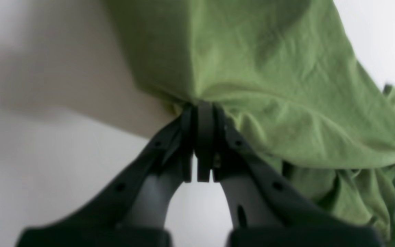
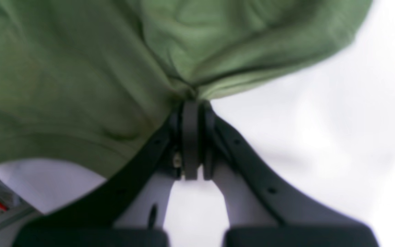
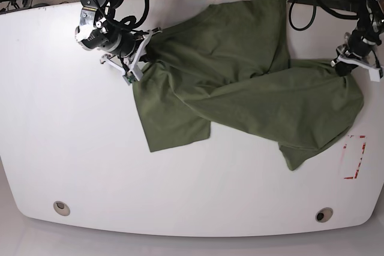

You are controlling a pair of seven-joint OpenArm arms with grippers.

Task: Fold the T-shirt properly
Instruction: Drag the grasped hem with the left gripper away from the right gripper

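Stretching between both grippers (image 3: 146, 45) (image 3: 341, 64), T-shirt (image 3: 240, 82) sags.

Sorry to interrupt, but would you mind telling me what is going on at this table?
A two-armed robot is handling an olive-green T-shirt on a white table. The right claw and the left claw are each shut on a bunch of its fabric, at opposite ends. The shirt lies crumpled and twisted between them, not yet folded.

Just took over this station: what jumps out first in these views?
The olive T-shirt sprawls crumpled across the middle of the white table. The right gripper pinches it at the far left, the left gripper at the far right. Both are shut on cloth.
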